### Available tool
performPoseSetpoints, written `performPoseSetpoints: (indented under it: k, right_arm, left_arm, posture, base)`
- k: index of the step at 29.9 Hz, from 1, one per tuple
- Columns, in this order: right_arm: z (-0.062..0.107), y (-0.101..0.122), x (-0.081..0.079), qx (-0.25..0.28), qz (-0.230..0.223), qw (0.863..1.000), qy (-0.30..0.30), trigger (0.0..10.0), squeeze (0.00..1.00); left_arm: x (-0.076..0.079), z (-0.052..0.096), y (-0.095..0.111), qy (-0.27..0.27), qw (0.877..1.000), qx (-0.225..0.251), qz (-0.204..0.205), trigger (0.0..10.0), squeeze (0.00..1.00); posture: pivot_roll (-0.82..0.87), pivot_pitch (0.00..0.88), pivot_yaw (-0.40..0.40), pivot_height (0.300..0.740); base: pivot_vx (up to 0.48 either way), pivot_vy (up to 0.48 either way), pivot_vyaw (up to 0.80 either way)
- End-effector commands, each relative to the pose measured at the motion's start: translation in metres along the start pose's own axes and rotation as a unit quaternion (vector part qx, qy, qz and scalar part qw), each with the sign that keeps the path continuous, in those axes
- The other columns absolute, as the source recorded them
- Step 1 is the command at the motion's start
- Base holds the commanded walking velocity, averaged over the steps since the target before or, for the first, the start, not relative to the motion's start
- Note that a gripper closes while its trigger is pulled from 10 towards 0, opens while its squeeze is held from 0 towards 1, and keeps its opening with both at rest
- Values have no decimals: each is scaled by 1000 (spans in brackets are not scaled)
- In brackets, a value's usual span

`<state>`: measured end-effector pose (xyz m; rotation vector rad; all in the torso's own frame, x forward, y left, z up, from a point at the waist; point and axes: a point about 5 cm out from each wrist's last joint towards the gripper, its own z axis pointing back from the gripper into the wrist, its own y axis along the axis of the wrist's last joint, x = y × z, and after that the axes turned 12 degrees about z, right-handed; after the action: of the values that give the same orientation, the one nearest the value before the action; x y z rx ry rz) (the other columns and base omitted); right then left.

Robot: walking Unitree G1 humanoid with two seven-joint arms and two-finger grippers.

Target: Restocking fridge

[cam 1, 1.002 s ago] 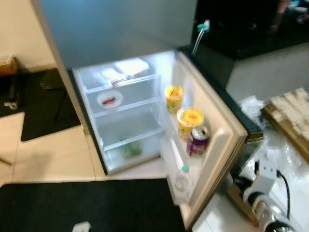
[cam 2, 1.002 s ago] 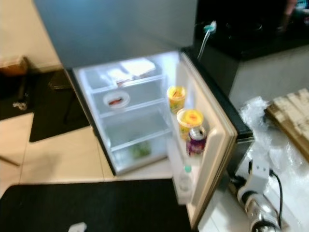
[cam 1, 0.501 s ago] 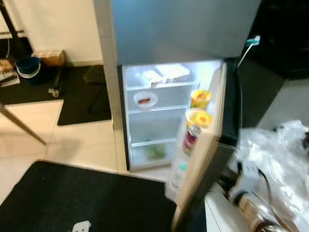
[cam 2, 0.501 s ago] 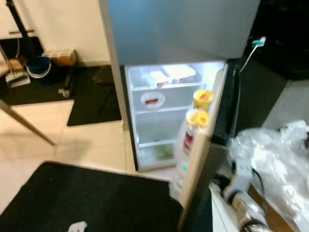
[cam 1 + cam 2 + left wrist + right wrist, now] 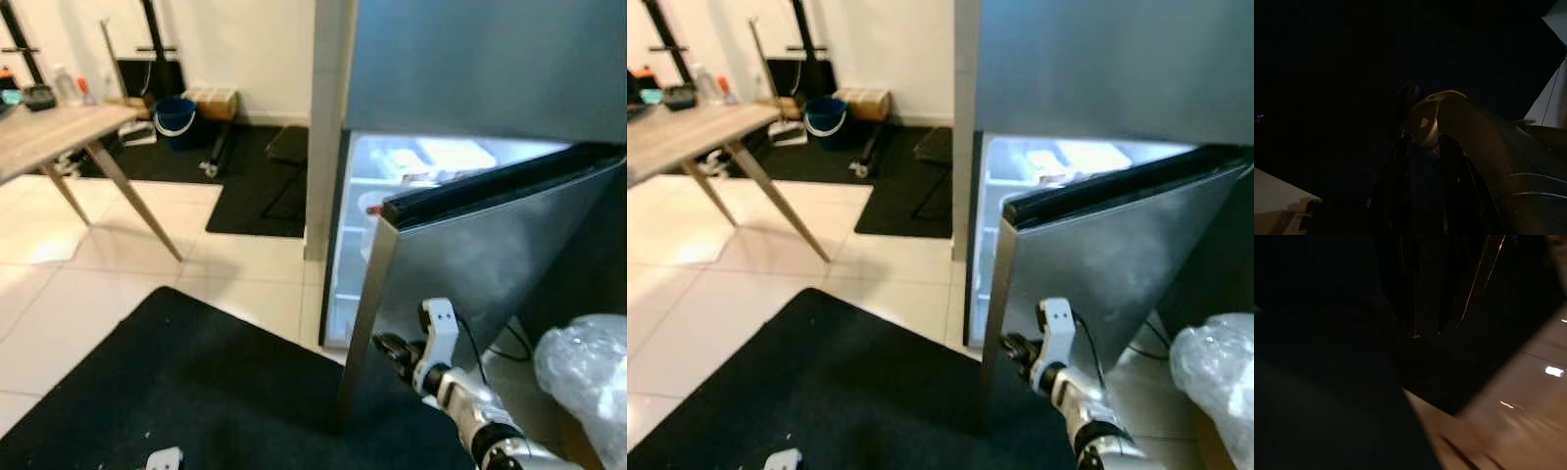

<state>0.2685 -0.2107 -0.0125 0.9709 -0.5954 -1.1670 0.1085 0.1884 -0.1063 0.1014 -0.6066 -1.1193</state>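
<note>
The fridge's lower door point(image 5: 490, 264), plain steel on its outer face, stands partly swung in, leaving a narrow gap. Through that gap the lit fridge interior point(image 5: 416, 162) shows white packets on the top shelf and a sliver of a red item. My right gripper point(image 5: 387, 348) is low on the door's outer face, close to its free vertical edge; whether it touches the door is unclear. The left gripper point(image 5: 1422, 142) hangs in the dark, with a pale rounded shape just beyond it.
A black mat point(image 5: 196, 382) lies on the tiled floor before the fridge. A wooden table point(image 5: 59, 127) stands at the left, and a blue bucket point(image 5: 174, 116) at the back wall. A clear plastic bag point(image 5: 588, 362) sits at the right.
The fridge door has swung from wide open to nearly shut, hiding the cups and can in its racks. My right gripper has come forward to the door's outer face. The view has turned.
</note>
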Motion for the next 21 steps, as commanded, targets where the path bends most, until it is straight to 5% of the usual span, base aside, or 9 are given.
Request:
performPoseSetpoints:
  k: [1,5,16,21]
  right_arm:
    - [3,-9,2,-31,10,999,-15,10000,0]
    - [27,-50,14,-121,8,989,-81,10000,0]
    - [59,-103,6,-215,-9,971,-107,10000,0]
    - [72,-123,-1,-250,-11,962,-108,10000,0]
  left_arm:
    - [0,1,-13,6,1000,-24,5,10000,0]
    - [1,0,-13,5,1000,-26,-7,10000,0]
    - [2,0,-12,0,1000,-26,-11,10000,0]
    - [-1,1,-11,17,1000,-25,-6,10000,0]
  posture:
    - [-42,0,-35,740]
    - [-42,0,-35,740]
    - [-51,0,-30,740]
    - [-51,0,-30,740]
  base:
    - [0,0,0]
    - [0,0,0]
    - [0,-386,0]
    - [0,0,0]
